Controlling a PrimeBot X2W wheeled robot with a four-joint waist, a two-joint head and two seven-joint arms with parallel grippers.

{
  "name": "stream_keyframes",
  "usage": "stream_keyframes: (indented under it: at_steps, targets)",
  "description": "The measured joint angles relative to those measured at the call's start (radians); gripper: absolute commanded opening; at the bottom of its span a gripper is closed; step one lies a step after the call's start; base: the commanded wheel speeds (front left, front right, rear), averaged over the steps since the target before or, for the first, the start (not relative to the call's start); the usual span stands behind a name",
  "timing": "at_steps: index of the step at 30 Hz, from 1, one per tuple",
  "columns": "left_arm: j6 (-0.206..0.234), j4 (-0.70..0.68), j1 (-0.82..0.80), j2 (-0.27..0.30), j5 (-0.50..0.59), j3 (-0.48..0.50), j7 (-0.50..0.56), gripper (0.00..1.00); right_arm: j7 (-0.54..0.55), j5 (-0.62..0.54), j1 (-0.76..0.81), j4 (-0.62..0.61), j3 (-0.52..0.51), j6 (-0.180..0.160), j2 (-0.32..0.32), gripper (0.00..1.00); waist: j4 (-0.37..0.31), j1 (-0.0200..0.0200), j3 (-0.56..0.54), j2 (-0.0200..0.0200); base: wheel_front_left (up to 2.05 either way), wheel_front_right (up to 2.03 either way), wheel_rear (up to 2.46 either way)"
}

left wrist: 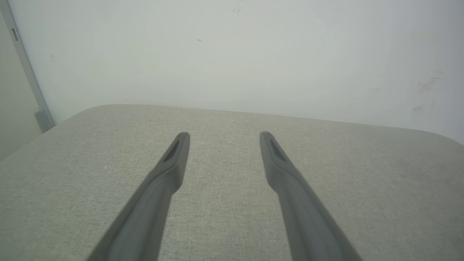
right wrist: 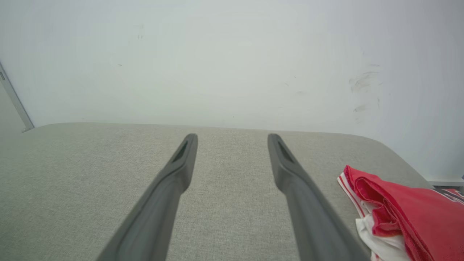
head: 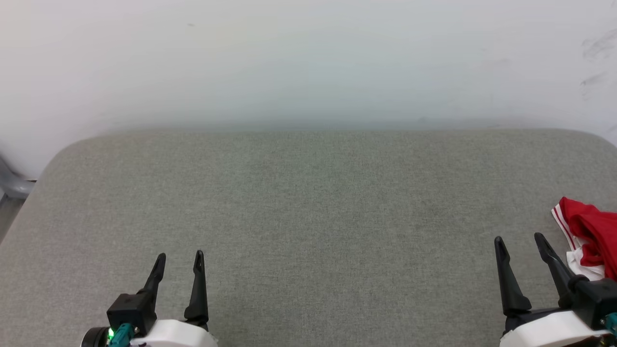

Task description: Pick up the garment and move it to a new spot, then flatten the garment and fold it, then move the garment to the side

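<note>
At cushion (head: 308,202) R edge: garment (head: 593,226) bunched | L end effector (head: 180,258), R end effector (head: 519,239): spread wide

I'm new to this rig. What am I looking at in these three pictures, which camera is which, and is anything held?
This is a wheeled robot with two arms, each ending in a gripper with two long dark fingers. The head view looks down from its head: the left gripper is at lower left, the right gripper at lower right. The other two pictures come from cameras on the wrists, each looking along that arm's own fingers. Both grippers are open and hold nothing. Below them is a grey fabric surface against a white wall. The garment, red with white parts, lies bunched at the surface's right edge, beside the right gripper.
</note>
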Motion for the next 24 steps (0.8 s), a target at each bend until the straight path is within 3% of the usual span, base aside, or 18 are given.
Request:
stream_keyframes:
  at_steps: [10, 24]
  targets:
    - [-0.009, 0.009, 0.036, 0.005, 0.020, 0.002, 0.000, 1.00, 0.030, -0.007, 0.077, -0.089, 0.009, 0.000, 0.006, 1.00, -0.001, 0.0000, -0.037, 0.0000, 0.00, 0.00, 0.00]
    - [-0.022, 0.031, 0.049, 0.004, 0.035, 0.007, 0.000, 1.00, 0.037, 0.009, 0.093, -0.078, -0.005, 0.000, 0.009, 1.00, -0.004, 0.0001, -0.047, 0.0000, 0.00, 0.00, 0.00]
